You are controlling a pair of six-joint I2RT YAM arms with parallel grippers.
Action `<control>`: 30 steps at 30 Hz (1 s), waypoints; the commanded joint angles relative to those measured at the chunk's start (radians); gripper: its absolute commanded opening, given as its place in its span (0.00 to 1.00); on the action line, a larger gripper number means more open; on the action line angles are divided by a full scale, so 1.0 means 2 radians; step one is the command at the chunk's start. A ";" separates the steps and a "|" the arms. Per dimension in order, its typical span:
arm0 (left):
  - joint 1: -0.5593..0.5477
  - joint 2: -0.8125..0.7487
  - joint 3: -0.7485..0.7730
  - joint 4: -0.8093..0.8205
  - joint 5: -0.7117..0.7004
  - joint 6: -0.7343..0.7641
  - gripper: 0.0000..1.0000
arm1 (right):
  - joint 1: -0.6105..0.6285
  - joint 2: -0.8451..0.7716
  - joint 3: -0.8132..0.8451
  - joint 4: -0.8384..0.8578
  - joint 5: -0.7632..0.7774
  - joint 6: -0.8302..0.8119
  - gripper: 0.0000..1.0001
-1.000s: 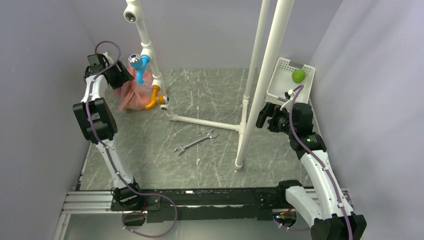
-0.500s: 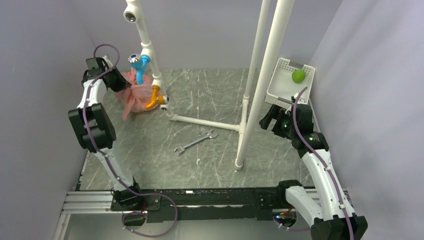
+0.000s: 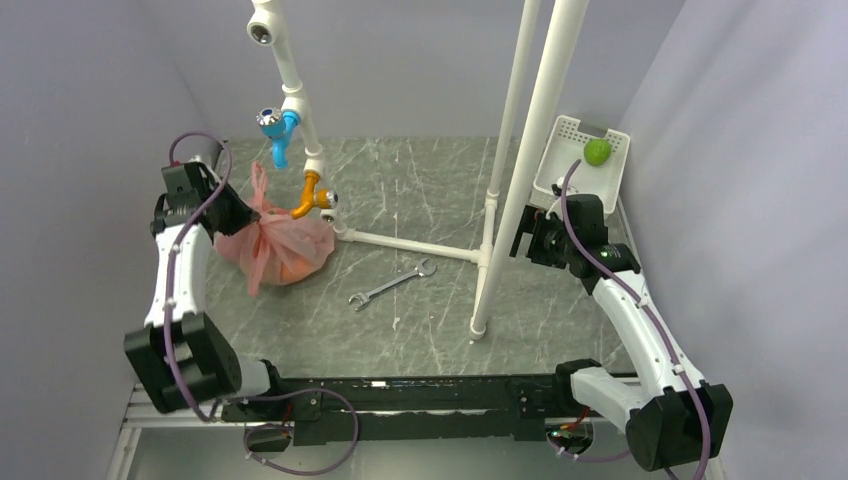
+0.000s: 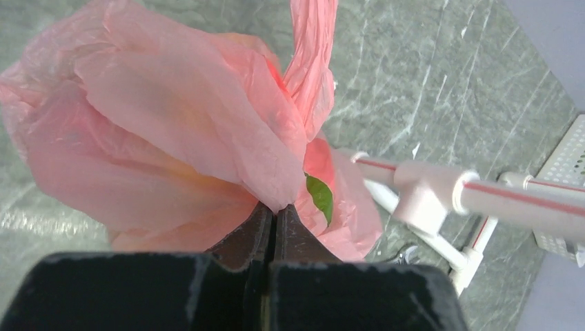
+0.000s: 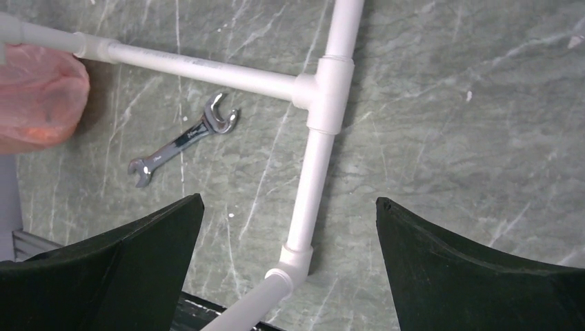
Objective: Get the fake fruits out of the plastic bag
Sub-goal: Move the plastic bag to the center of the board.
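The pink plastic bag (image 3: 285, 245) lies bunched on the table's left side, below the orange pipe fitting. My left gripper (image 3: 236, 214) is shut on a fold of its film; in the left wrist view the fingertips (image 4: 274, 208) pinch the plastic bag (image 4: 159, 117) with the jaws pressed together. The fake fruits show only as an orange glow through the film (image 3: 297, 268), plus a green leaf (image 4: 319, 196). One bag handle (image 3: 262, 185) sticks up. My right gripper (image 3: 525, 238) hangs open above the table on the right, nothing between its fingers (image 5: 138, 255).
A white pipe frame (image 3: 415, 245) crosses the middle of the table, with uprights (image 3: 505, 200) and blue (image 3: 280, 135) and orange (image 3: 308, 195) fittings. A wrench (image 3: 392, 284) lies near it. A white slotted basket (image 3: 575, 175) at back right holds a lime-green fruit (image 3: 597, 151).
My left gripper closed on the bag and drew it from the far left corner toward the near side. The right arm shifted slightly down, still open.
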 commanded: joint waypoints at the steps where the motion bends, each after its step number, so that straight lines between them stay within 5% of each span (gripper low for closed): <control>1: 0.000 -0.094 -0.051 0.004 0.014 -0.005 0.00 | 0.012 0.008 0.022 0.035 -0.028 -0.011 1.00; 7: -0.011 -0.180 -0.153 0.040 0.102 -0.053 0.00 | 0.024 0.022 0.018 0.058 -0.052 -0.007 1.00; 14: -0.052 -0.272 -0.169 -0.012 0.082 -0.051 0.00 | 0.028 0.033 0.020 0.073 -0.064 -0.007 1.00; 23: -0.101 -0.375 -0.246 0.017 0.124 -0.136 0.00 | 0.045 0.047 0.017 0.088 -0.089 -0.011 1.00; 30: -0.178 -0.377 -0.307 0.129 0.152 -0.234 0.00 | 0.069 0.053 -0.001 0.141 -0.131 -0.024 1.00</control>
